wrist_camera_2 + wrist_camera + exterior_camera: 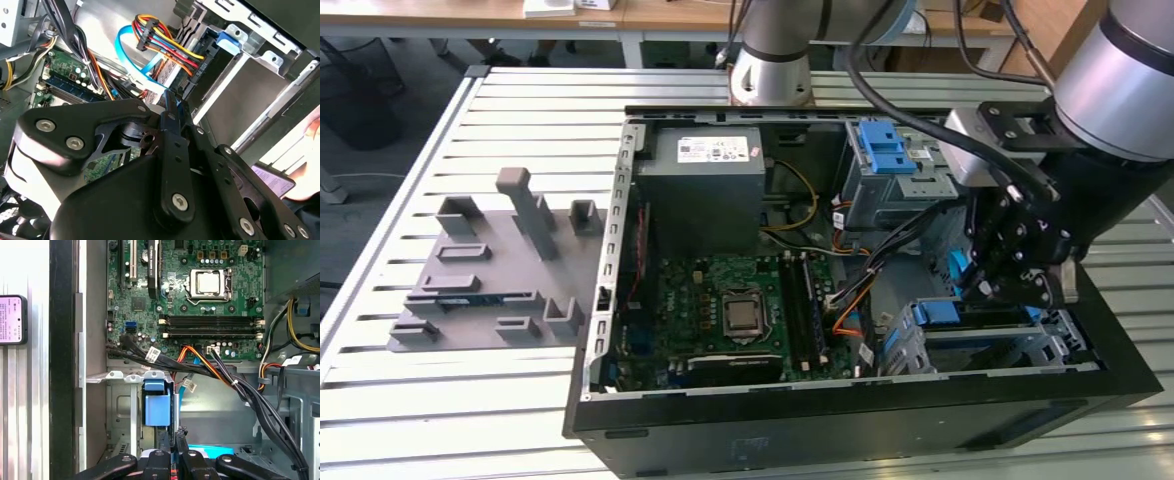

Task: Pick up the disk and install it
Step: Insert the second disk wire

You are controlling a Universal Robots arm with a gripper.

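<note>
Open computer case (640, 420) on slatted table (400, 400), grey fixture (494, 270) beside.

Bench (520, 100): slatted metal top, pale grey. Carrying open computer case (854, 420), lying on its side, toward the exterior view's right; grey fixture (494, 270) with upright blocks, just beside the case's left wall.

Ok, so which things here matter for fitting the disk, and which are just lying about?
For the job: gripper; disk, seemingly the blue edge beside it; drive cage with blue latch; open computer case.
Just lying about: grey fixture block on the table; phone beside the case.
</note>
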